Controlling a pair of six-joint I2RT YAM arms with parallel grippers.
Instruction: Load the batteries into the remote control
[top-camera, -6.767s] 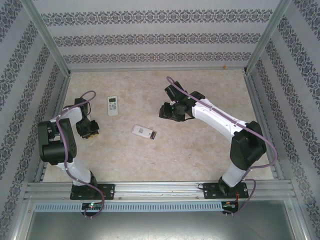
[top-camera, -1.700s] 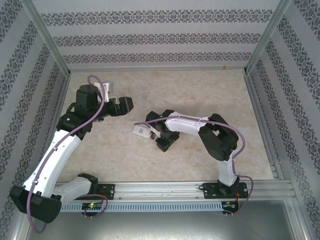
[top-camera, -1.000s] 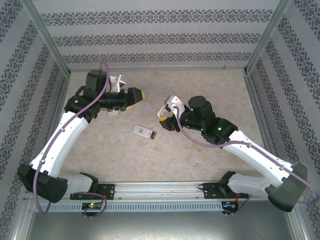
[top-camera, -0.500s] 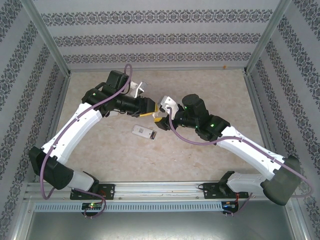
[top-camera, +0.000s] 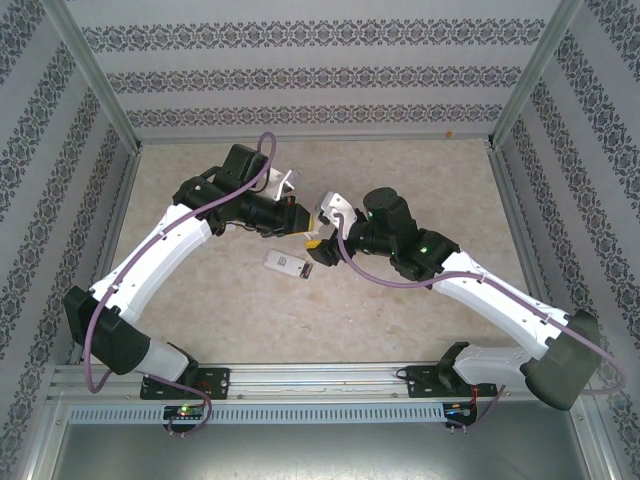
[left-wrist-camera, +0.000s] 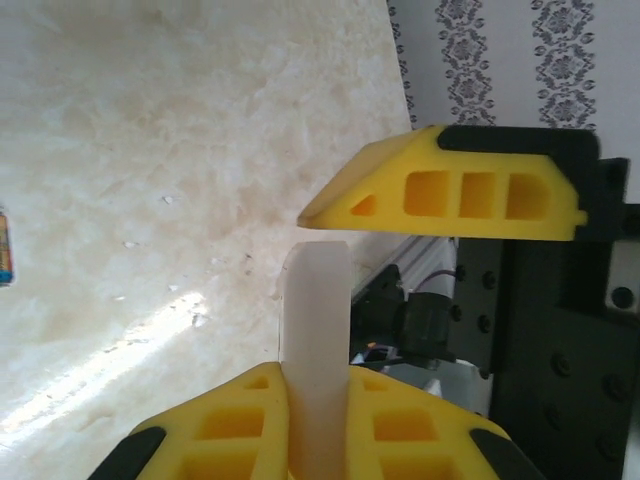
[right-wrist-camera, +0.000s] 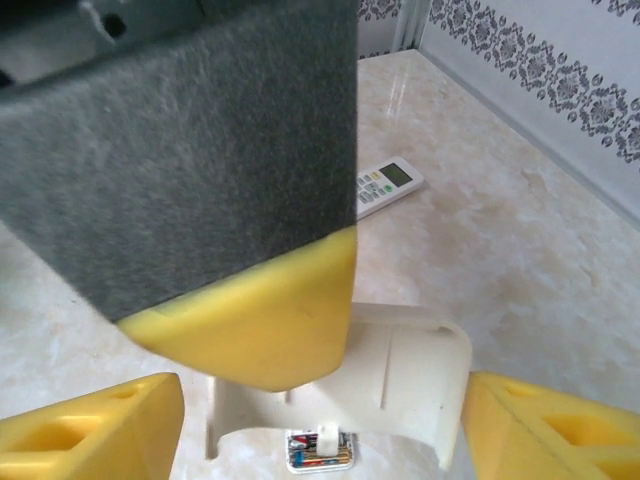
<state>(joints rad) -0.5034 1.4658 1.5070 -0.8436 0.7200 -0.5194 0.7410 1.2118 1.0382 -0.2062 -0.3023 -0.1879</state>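
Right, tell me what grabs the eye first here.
The two arms meet above the middle of the table. The left gripper holds a white plastic cover in the air, and the cover stands between the open yellow fingers of the right gripper. A small white remote lies on the table just below them, and a second remote lies farther off.
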